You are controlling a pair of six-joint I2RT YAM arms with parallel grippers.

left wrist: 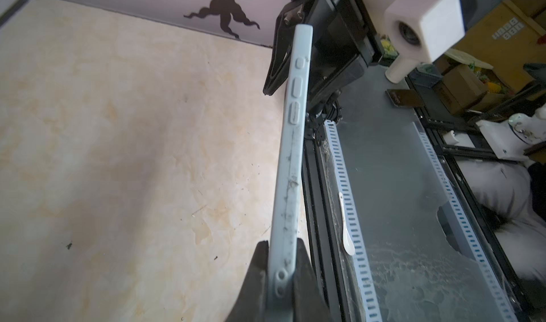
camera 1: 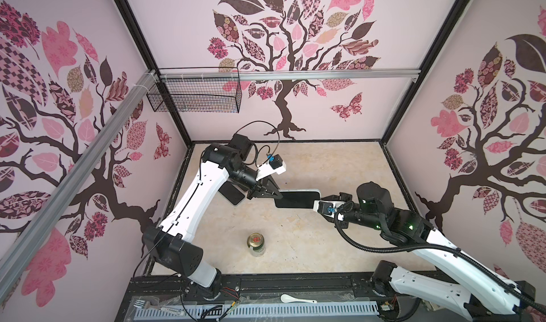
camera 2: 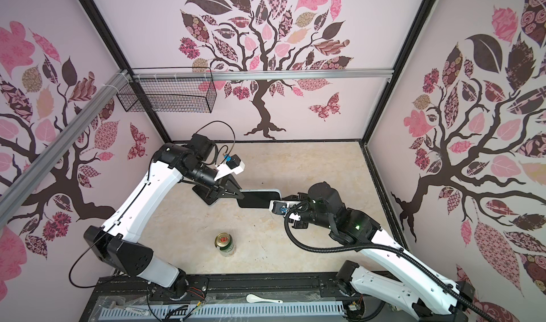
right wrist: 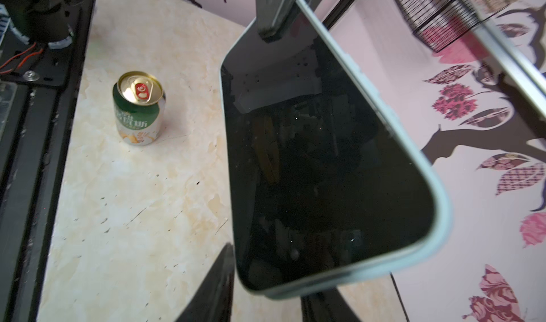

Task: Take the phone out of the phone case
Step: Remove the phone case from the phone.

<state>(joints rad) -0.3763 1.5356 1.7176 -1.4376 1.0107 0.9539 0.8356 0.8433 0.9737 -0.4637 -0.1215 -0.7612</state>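
Phone [camera 1: 297, 198]: inside pale blue case [left wrist: 291, 172], held in the air above table [camera 1: 325, 246], dark screen facing up.
Left pincer [camera 1: 274, 195]: clamped on one end of case.
Right pincer [camera 1: 317, 201]: jaws apart, flanking the other end.
Can [camera 1: 256, 243]: upright on table, well apart from phone.

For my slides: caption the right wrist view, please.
Phone in its pale case, gripped by the left claw above the table, a can standing nearby.
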